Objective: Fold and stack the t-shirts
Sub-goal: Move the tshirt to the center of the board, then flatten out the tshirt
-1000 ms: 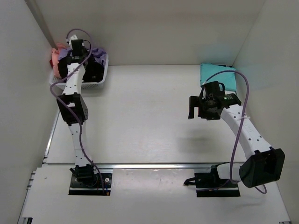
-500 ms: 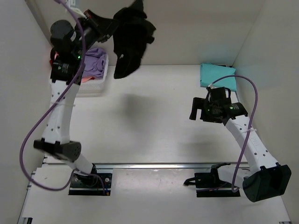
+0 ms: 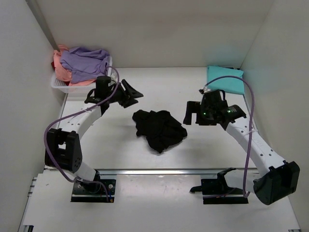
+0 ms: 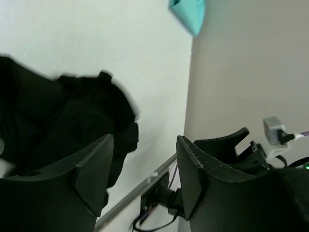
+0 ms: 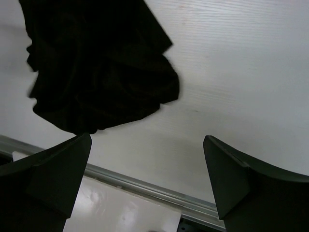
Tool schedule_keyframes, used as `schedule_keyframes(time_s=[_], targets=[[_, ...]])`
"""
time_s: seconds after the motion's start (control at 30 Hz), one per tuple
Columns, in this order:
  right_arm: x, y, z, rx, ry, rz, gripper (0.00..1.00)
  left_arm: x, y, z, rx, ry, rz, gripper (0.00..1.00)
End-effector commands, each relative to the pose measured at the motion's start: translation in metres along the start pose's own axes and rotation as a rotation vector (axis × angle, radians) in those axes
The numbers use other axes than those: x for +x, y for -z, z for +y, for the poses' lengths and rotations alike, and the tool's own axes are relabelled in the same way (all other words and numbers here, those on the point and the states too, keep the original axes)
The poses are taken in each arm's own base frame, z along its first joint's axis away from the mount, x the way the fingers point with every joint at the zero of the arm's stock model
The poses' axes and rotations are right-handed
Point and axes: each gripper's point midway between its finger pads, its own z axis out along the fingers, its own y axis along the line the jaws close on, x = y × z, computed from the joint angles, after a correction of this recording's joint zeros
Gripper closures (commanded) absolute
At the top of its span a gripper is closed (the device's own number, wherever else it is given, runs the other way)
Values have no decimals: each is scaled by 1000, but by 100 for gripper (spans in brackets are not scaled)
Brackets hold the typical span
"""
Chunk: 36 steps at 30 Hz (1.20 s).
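The crumpled black cloth t-shirt lies in the middle of the white counter. The left end effector near it is spread and holds nothing. The right end effector is spread wide too.

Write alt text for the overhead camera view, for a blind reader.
A crumpled black t-shirt lies mid-table between the open, empty left claw and right claw. A teal t-shirt lies far right; a white basket far left holds a lavender tee and a pink tee.
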Motion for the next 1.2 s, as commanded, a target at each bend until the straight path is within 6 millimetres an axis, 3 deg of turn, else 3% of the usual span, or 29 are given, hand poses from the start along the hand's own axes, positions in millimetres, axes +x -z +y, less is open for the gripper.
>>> schedule_keyframes(time_s=[0.0, 0.07, 0.17, 0.23, 0.27, 0.37, 0.5, 0.7, 0.83, 0.87, 0.93, 0.97, 1.0, 1.07, 1.17], targets=[[-18, -9, 33, -106, 27, -36, 1, 4, 24, -29, 76, -113, -19, 34], [-16, -19, 39, -126, 44, -20, 2, 13, 23, -9, 10, -135, -3, 33], [-11, -38, 42, -141, 66, 12, 14, 37, 20, 35, -130, -157, 50, 32], [-4, -54, 42, -161, 66, 52, 44, 45, 18, 57, -196, -156, 68, 32], [1, -60, 41, -161, 61, 73, 51, 46, 15, 70, -234, -156, 72, 33], [13, -88, 34, -123, 62, 133, 27, 44, 1, 104, -341, -137, 95, 34], [12, -110, 17, -52, 46, 139, 18, 47, -20, 133, -399, -106, 142, 32], [1, -144, -9, 0, 32, 137, 11, 59, -49, 157, -433, -89, 207, 33], [-10, -163, -16, 3, 69, 167, 12, 64, -63, 160, -437, -103, 233, 33], [-4, -170, -16, 3, 82, 198, 18, 64, -65, 159, -433, -94, 235, 37], [-18, -174, -8, -25, 118, 183, 36, 65, -69, 157, -414, -86, 243, 54], [-21, -175, -4, -37, 123, 187, 53, 65, -69, 153, -396, -84, 244, 72], [-24, -176, -2, -45, 134, 182, 95, 59, -69, 153, -394, -72, 231, 88], [-31, -172, 1, -50, 117, 176, 100, 54, -67, 143, -372, -70, 219, 100], [-68, -150, 5, -55, 108, 82, 100, 27, -60, 116, -357, -115, 156, 100]])
